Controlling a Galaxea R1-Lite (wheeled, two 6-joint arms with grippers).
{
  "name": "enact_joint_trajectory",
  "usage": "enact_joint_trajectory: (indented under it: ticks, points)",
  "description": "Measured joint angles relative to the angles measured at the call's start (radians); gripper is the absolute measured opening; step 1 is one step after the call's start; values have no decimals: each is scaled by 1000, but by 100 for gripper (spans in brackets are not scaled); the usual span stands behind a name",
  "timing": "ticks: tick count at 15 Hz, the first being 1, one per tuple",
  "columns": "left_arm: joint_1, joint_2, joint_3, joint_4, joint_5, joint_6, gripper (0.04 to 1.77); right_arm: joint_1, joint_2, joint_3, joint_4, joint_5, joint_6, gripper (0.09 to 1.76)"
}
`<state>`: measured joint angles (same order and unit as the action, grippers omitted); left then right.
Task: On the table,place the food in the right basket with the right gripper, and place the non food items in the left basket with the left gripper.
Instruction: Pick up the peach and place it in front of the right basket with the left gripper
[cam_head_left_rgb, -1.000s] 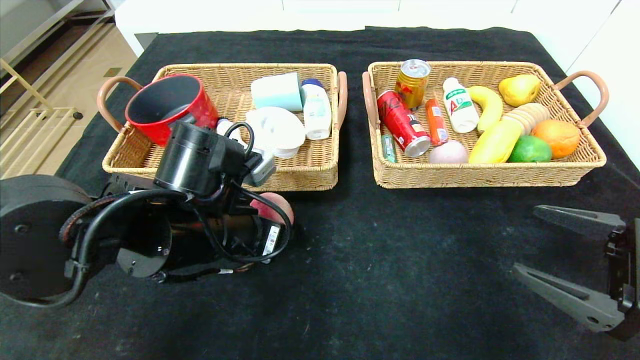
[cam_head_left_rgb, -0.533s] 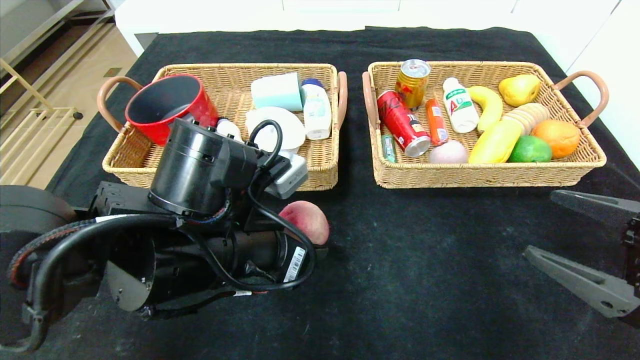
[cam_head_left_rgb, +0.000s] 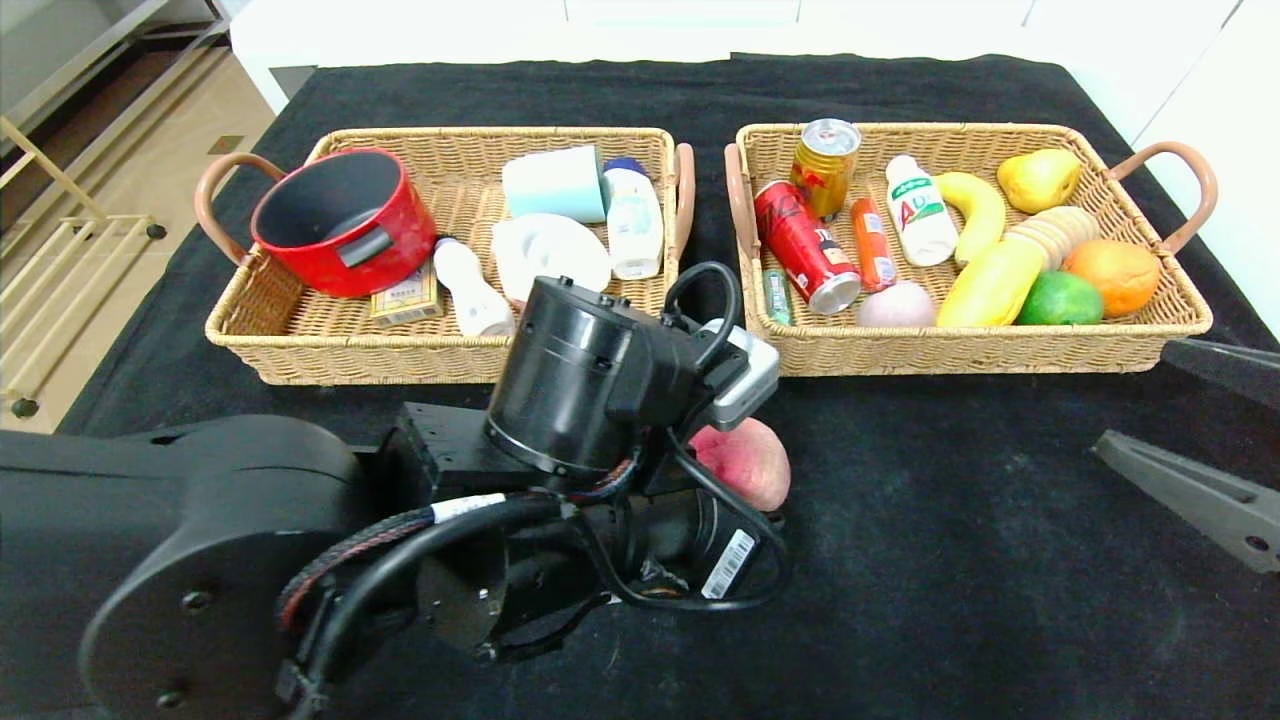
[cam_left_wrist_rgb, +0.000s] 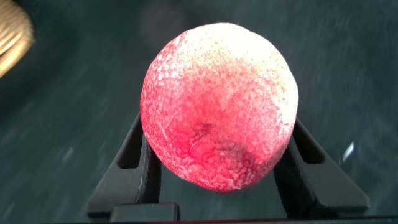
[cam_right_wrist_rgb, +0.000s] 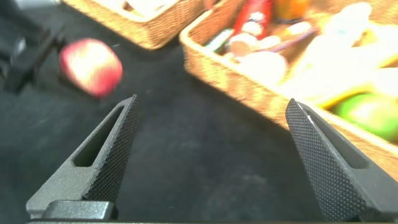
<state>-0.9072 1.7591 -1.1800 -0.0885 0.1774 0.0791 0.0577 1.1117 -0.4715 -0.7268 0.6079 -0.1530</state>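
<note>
Head view, table (cam_head_left_rgb: 950, 560): it is covered with black cloth and carries both baskets side by side at the far part; the near part is free for the arms to work.
Left basket (cam_head_left_rgb: 330, 350): it holds non-food things only, such as a red pot (cam_head_left_rgb: 335, 220) and a white bottle (cam_head_left_rgb: 470, 290); this agrees with the sorting rule.
Right basket (cam_head_left_rgb: 1000, 345): it holds food and drinks, such as a red can (cam_head_left_rgb: 805, 245), a banana (cam_head_left_rgb: 975, 205) and an orange (cam_head_left_rgb: 1112, 272); the peach belongs here, in my judgement.
Left gripper (cam_left_wrist_rgb: 217, 180): it is in front of the gap between the two baskets, low over the cloth, and its jaws are closed on the peach, one finger on each side.
Right gripper (cam_right_wrist_rgb: 214, 162): it waits at the near right of the table, in front of the right basket, with the jaws wide and nothing between them.
Peach (cam_head_left_rgb: 745, 462): it is held by the left gripper, not by the right one that the task asks for food; probably it is being carried toward the right side.
Peach, direction: it is almost round, so I cannot tell a clear long axis; in the left wrist view it stands out beyond the fingertips, with the paler end away from the wrist.
</note>
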Motion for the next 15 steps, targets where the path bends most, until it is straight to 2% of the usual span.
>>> enact_joint_trajectory:
  ticks: [6, 14, 15]
  points:
    - [-43, 182, -180, -17, 0, 4, 104, -59, -24, -21, 1, 2, -1, 171]
    - [-42, 277, -226, -23, 10, 7, 104, -81, -30, -26, 0, 4, -3, 171]
    - [-42, 279, -226, -23, 10, 6, 112, -81, -30, -25, 0, 4, -2, 171]
